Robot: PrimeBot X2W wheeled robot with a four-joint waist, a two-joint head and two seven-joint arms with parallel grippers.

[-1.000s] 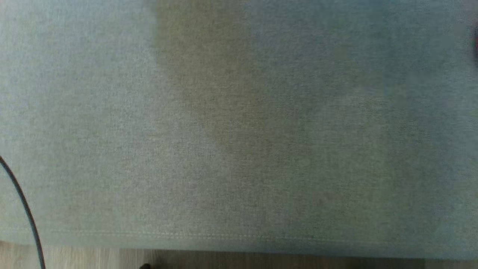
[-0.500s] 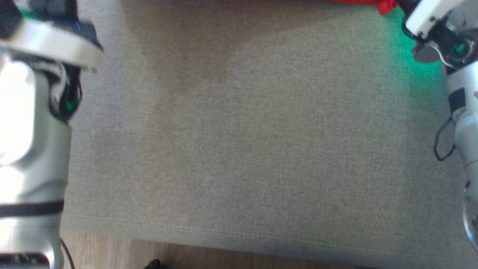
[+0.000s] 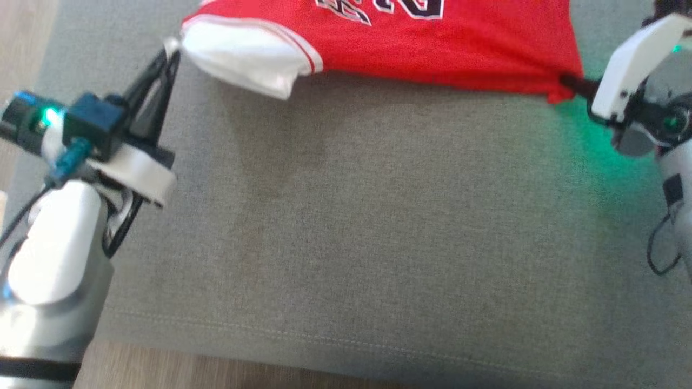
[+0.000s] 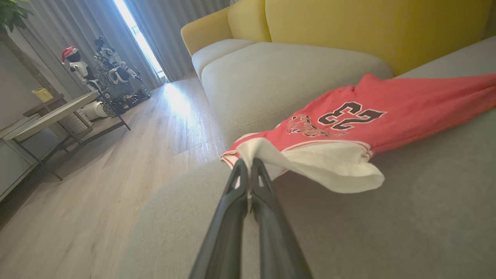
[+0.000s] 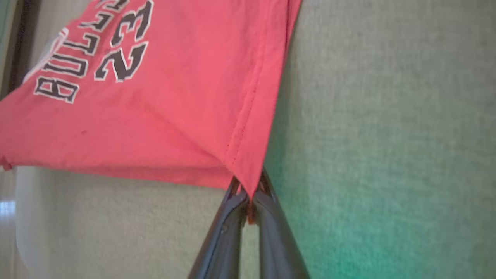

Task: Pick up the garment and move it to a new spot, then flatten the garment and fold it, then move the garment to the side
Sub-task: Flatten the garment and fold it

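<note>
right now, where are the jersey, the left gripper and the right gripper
jersey (image 3: 432, 48), head view, on the red body below the lettering
left gripper (image 4: 248, 164), left wrist view, between the shut fingertips on the jersey's white end
right gripper (image 5: 250, 193), right wrist view, between the shut fingertips on the jersey's red corner

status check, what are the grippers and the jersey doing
Left gripper shut on the jersey at its white sleeve; right gripper shut on its red hem corner. Jersey stretched between them over the grey cushion. Nothing seen in the way.
</note>
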